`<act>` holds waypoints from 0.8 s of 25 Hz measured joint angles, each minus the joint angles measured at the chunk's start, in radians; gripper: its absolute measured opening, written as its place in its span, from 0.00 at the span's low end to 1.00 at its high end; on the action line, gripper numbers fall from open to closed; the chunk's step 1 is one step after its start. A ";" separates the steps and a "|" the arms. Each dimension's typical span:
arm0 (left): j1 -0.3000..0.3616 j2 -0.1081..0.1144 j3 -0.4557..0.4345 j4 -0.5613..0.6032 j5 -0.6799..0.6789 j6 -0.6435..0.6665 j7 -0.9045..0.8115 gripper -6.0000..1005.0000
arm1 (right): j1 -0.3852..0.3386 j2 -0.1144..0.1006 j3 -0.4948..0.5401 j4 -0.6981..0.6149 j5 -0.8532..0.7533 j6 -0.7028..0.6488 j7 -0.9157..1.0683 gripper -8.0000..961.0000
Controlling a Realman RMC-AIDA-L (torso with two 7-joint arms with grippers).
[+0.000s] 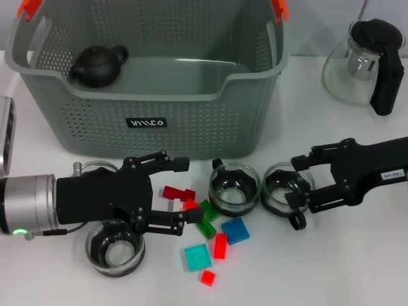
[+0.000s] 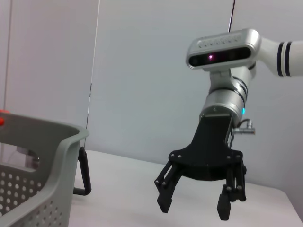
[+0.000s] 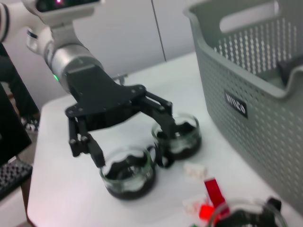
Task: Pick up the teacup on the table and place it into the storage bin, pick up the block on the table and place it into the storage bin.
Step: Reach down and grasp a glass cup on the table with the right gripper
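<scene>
My right fingers spread wide above the rightmost teacup on the table, not yet clenched; left fingers released over red blocks; storage bin just behind.

Landmark: large grey perforated plastic storage bin, rear centre of white table. Dark clay teapot inside bin, left. Glass pitcher right of bin. Glass teacups and coloured blocks before bin.
</scene>
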 joint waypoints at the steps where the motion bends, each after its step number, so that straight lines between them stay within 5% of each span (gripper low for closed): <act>1: 0.000 -0.001 0.001 0.000 -0.001 -0.002 0.000 0.95 | 0.009 0.000 -0.001 -0.020 -0.026 -0.011 0.030 0.89; 20: 0.000 0.001 -0.005 -0.002 -0.003 -0.010 0.002 0.94 | 0.114 0.004 -0.152 -0.096 -0.162 -0.056 0.325 0.89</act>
